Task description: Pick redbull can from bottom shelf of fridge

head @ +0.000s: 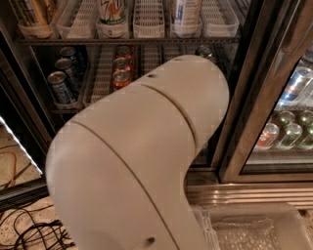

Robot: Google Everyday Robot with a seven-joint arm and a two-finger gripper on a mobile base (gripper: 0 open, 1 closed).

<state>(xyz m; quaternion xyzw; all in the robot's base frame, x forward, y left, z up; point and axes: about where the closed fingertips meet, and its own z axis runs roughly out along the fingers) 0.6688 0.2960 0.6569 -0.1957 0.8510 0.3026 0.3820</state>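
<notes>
Three dark-blue cans stand in a lane at 10 o'clock, on a wire rack of the fridge, and just to their right a lane of red cans runs back into the dark. One cream-coloured arm fills the middle of the view, rising from 7 o'clock and ending in a rounded joint at about 1 o'clock, right in front of that rack. The gripper is out of sight somewhere behind this bulk, so whether it is wide, narrow or holding anything I cannot tell. Behind the arm lies the bottom shelf, almost wholly covered, and the redbull can cannot be made out anywhere in the uncovered parts.

At 12 o'clock, the tier above carries white slotted trays, with a 7UP bottle to their left and a white bottle to their right. A green-topped container peeks over the arm's joint. At 3 o'clock, behind a shut glass door, more cans sit in rows. The ribbed steel base runs along 4 o'clock, and dark cables lie on the floor at 8 o'clock.
</notes>
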